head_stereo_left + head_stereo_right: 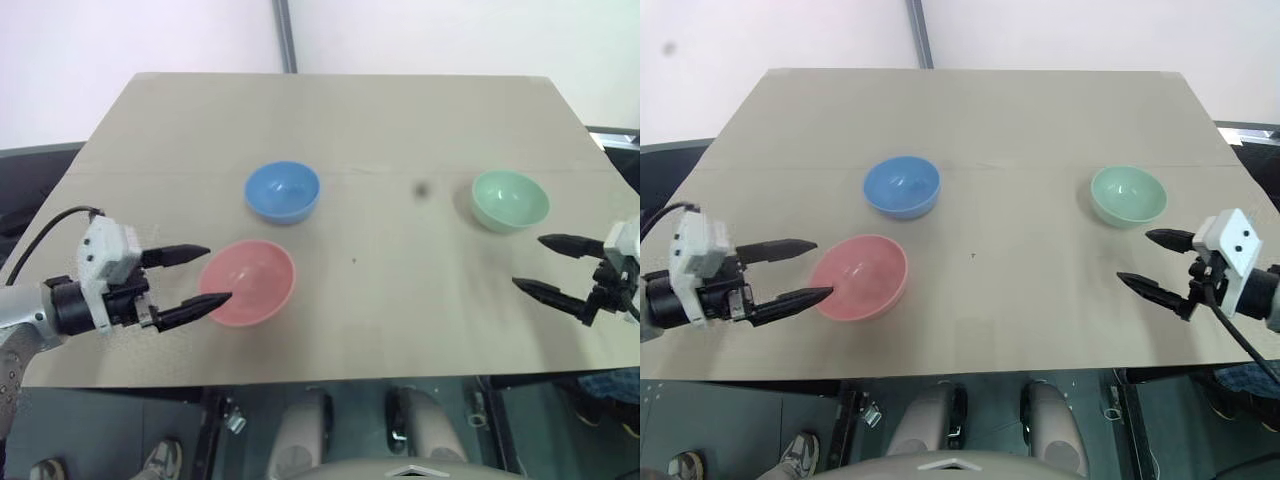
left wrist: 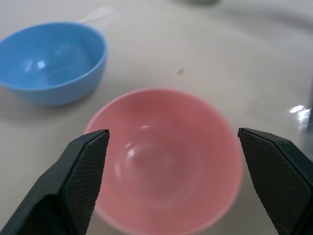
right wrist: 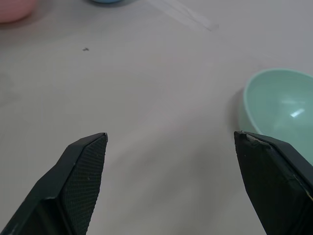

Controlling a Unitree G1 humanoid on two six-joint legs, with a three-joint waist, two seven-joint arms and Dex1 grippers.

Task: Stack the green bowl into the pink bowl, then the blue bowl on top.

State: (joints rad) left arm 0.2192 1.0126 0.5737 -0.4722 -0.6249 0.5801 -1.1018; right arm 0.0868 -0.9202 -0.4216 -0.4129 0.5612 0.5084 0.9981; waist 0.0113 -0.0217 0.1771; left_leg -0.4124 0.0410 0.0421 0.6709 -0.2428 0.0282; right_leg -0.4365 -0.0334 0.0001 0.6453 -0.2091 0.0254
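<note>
- Black fingers of the left gripper (image 1: 208, 275) stand wide apart with nothing between them, pointing at the pink bowl (image 1: 248, 282); the lower fingertip reaches just to the bowl's near rim, though I cannot tell if it touches.
- Black fingers of the right gripper (image 1: 1134, 259) are likewise spread wide and empty, hovering well to the right of the pink bowl, near the table's right edge.
- Salmon-pink, the pink bowl sits upright and empty on the tan table (image 1: 380, 130), toward its front left.
- Sky-blue, the blue bowl (image 1: 282, 190) stands upright just behind the pink bowl, close to it but apart.
- Mint-green, the green bowl (image 1: 1127, 195) rests upright far to the right of the pink bowl, just behind the right gripper's fingertips and not touched by them.
</note>
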